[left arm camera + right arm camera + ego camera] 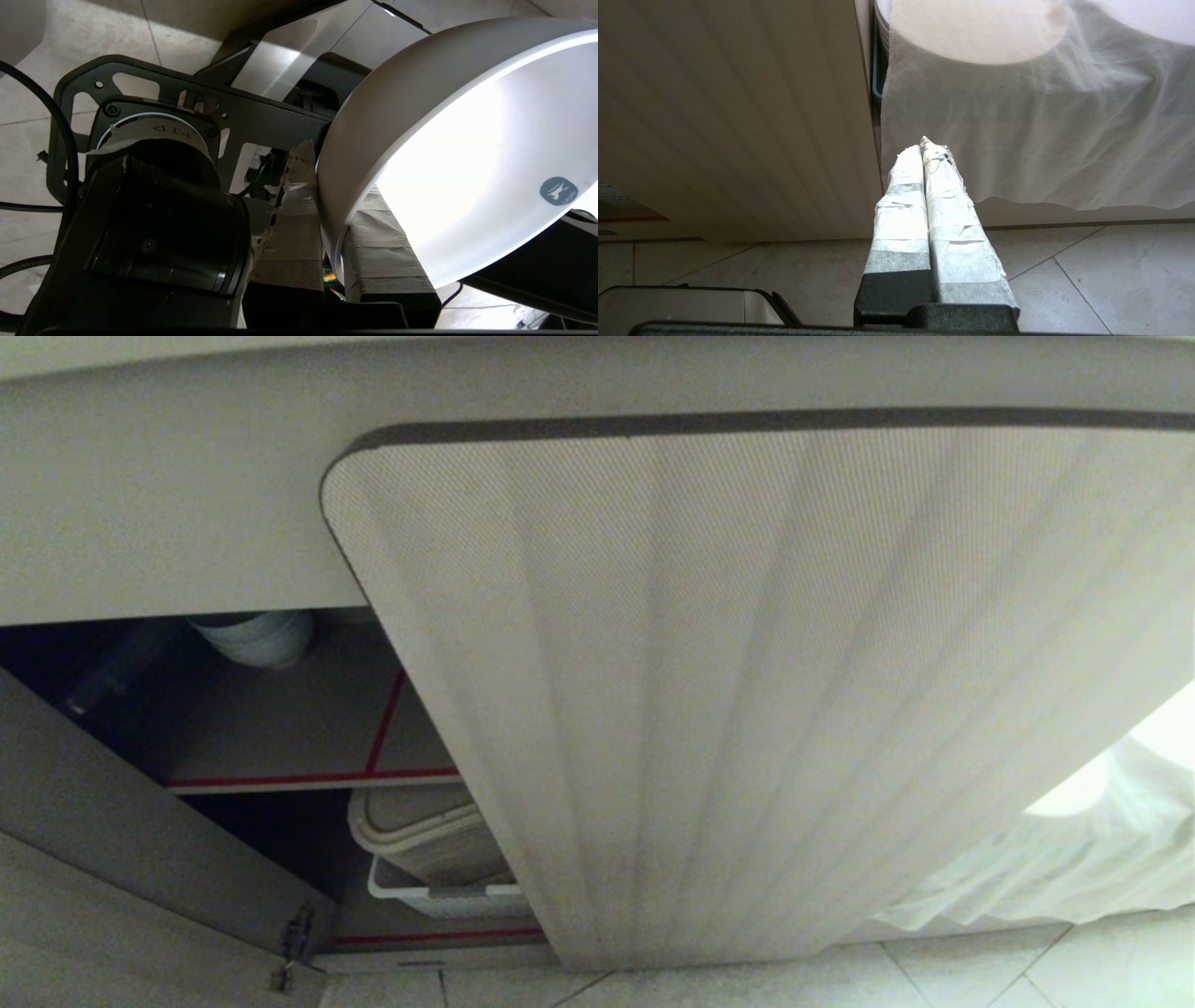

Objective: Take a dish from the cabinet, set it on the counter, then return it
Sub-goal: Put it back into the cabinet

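My left gripper (332, 186) is shut on the rim of the dish (420, 93), a plain white round bowl held tilted above my own base and the floor tiles. One taped finger (292, 233) lies outside the rim and the other inside. The cabinet (747, 709) fills the head view, its ribbed beige door shut on the right and its dark inside open on the left, with brown shelves edged in red (308, 780). Above it runs the counter's thick pale edge (187, 495). Neither arm shows in the head view. My right gripper (923, 147) hangs shut and empty near the floor, beside the ribbed door.
A stack of white bowls (254, 637) stands at the back of the upper shelf. A beige lidded bin (420, 831) sits in a white basket (448, 896) below. The swung-open door leaf (112, 840) stands at the left. A white cloth (1074, 859) drapes at the right.
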You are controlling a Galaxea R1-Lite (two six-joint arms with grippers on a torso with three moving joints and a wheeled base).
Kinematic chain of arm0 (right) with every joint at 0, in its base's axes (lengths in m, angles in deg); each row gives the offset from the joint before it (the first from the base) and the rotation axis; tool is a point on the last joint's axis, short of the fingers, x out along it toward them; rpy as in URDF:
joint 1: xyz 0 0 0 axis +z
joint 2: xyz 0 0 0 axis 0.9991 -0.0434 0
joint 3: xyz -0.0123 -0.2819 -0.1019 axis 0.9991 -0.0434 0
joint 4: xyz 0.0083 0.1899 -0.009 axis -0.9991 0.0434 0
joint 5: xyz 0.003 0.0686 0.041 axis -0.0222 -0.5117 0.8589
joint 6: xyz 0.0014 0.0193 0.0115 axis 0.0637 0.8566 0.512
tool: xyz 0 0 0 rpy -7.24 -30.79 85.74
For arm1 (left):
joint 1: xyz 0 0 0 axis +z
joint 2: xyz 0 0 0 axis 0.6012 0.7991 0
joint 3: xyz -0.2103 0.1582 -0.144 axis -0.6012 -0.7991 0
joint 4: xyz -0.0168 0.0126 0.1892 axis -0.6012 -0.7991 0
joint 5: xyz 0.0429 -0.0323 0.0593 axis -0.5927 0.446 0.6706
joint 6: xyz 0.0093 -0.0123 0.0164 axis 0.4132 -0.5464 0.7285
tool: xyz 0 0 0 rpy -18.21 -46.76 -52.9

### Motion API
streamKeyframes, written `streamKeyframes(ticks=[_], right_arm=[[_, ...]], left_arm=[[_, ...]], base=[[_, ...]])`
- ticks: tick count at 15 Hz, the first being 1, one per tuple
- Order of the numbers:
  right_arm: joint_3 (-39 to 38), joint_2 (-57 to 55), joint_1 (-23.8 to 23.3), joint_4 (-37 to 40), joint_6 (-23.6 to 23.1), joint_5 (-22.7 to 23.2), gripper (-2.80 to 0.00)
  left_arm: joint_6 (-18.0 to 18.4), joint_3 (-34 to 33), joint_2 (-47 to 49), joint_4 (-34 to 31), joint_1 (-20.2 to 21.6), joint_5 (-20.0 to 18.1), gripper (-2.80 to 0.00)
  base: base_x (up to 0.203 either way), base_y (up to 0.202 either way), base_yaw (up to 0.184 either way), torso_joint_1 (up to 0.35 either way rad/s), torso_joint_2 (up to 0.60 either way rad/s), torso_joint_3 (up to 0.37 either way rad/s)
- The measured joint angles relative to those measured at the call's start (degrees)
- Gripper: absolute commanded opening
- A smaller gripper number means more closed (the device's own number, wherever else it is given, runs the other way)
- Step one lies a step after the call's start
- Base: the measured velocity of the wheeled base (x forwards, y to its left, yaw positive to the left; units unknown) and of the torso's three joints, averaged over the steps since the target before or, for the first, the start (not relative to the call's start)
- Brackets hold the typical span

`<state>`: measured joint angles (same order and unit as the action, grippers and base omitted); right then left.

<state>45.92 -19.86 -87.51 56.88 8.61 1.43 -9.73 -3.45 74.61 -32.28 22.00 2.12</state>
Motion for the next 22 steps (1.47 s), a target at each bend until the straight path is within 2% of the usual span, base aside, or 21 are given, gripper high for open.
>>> streamKeyframes(ticks=[4, 11, 17, 21, 22], right_arm=[[0.0, 0.0, 0.0, 0.0, 0.0, 0.0, -2.80], [0.0, 0.0, 0.0, 0.0, 0.0, 0.0, -2.80], [0.0, 0.0, 0.0, 0.0, 0.0, 0.0, -2.80], [0.0, 0.0, 0.0, 0.0, 0.0, 0.0, -2.80], [0.0, 0.0, 0.0, 0.0, 0.0, 0.0, -2.80]], left_arm=[[-3.0, -1.0, -1.9, 0.4, 0.0, 0.0, -2.80], [-3.8, -3.6, -4.7, 0.6, 0.1, 1.7, -2.80], [-6.4, -4.8, -5.7, 1.0, 0.8, 2.7, -2.80], [-7.0, -10.0, -6.3, 10.9, 2.1, 5.9, -2.80], [-7.2, -10.6, -6.4, 11.5, 2.1, 5.9, -2.80]], base=[[0.000, 0.000, 0.000, 0.000, 0.00, 0.000], [0.000, 0.000, 0.000, 0.000, 0.00, 0.000], [0.000, 0.000, 0.000, 0.000, 0.00, 0.000], [0.000, 0.000, 0.000, 0.000, 0.00, 0.000], [0.000, 0.000, 0.000, 0.000, 0.00, 0.000]])
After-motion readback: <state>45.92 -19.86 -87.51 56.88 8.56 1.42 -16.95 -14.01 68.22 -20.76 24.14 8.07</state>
